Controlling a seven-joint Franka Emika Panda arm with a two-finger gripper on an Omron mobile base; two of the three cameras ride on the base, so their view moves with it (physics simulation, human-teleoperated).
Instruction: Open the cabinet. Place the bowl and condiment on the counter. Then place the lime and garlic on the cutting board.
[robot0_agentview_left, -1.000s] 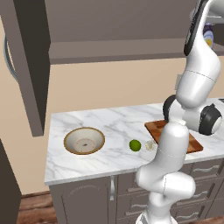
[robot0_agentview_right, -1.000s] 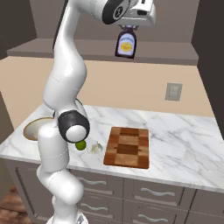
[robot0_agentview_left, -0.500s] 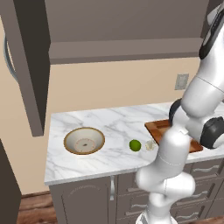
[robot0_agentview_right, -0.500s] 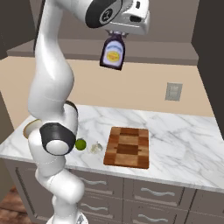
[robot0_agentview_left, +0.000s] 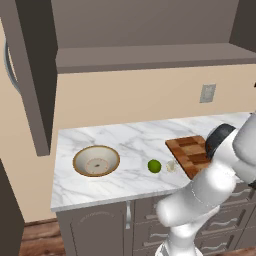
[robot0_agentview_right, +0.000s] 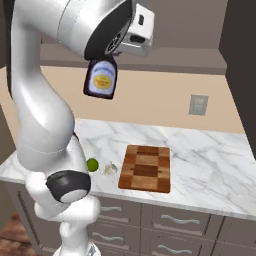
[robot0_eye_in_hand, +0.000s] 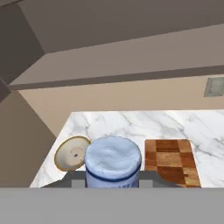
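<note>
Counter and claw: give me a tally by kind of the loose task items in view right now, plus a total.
Bowl: 1
Lime: 1
Garlic: 1
Cutting board: 1
Condiment bottle, held in the claw above the counter: 1
Total: 5

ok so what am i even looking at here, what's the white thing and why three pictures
The white thing is a robot arm in a computer-drawn kitchen. Two pictures come from cameras behind it, left and right; the third looks along its hand. Its gripper is shut on a condiment bottle, held in the air over the counter; the hand view shows the bottle's cap from above. On the counter lie a bowl, a lime, a garlic bulb and a cutting board. The cabinet above stands open.
</note>
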